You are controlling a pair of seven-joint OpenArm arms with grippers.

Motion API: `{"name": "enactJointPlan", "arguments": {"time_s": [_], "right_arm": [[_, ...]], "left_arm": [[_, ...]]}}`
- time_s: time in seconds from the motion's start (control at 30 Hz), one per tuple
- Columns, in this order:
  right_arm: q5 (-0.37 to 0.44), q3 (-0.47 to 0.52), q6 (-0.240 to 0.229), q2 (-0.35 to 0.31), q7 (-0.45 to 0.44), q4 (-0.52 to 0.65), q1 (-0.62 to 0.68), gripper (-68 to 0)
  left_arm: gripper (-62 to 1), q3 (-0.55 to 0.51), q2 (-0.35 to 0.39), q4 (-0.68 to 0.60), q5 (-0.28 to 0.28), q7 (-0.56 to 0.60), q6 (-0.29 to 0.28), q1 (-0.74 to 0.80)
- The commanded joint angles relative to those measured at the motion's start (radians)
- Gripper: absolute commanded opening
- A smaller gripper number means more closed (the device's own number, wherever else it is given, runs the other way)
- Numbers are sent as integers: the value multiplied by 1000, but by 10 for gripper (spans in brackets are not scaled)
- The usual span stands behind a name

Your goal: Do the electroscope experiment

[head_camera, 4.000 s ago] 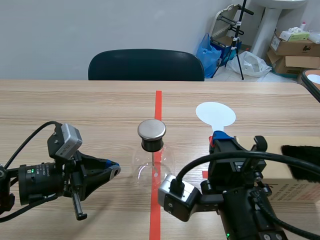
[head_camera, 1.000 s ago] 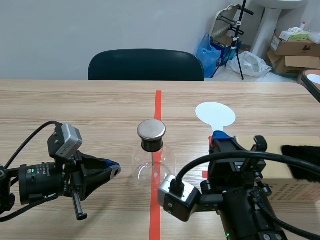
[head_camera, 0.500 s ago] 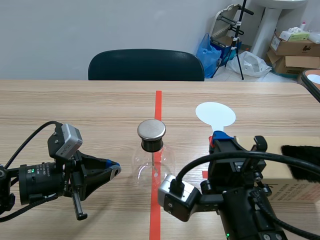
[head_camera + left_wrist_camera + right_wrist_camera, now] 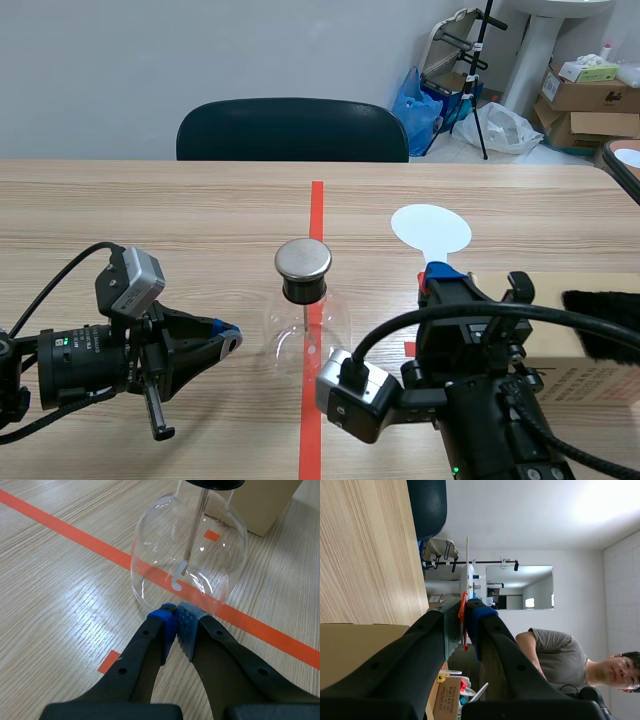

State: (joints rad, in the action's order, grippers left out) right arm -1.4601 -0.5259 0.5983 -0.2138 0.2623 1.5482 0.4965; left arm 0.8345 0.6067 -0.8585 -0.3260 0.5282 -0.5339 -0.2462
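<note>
Here, closed left gripper [image 4: 176,616] just before glass flask [image 4: 189,555]; right gripper [image 4: 465,606] clamped on white paddle [image 4: 430,228].

The right hand [image 4: 437,273] apparently hides the handle of the white paddle [image 4: 430,228].

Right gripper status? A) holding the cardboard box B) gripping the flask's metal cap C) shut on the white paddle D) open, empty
C: the right gripper is shut on the stem of the white paddle, whose round disc sticks out ahead of the fingers.
</note>
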Motion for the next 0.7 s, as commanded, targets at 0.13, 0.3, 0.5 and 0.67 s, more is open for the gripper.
{"name": "enactJointPlan", "arguments": {"time_s": [0.13,0.3,0.5,0.67], "right_arm": [[-1,1,10,-13,-54,15,-10,-665],[-1,1,10,-13,-131,15,-14,-665],[-1,1,10,-13,-253,15,-14,-665],[-1,1,10,-13,-354,15,-14,-665]], "left_arm": [[-577,-5,3,-6,-10,14,-3,-6],[-577,-5,3,-6,-10,14,-3,-6],[-577,-5,4,-6,-10,14,-3,-6],[-577,-5,4,-6,-10,14,-3,-6]]}}
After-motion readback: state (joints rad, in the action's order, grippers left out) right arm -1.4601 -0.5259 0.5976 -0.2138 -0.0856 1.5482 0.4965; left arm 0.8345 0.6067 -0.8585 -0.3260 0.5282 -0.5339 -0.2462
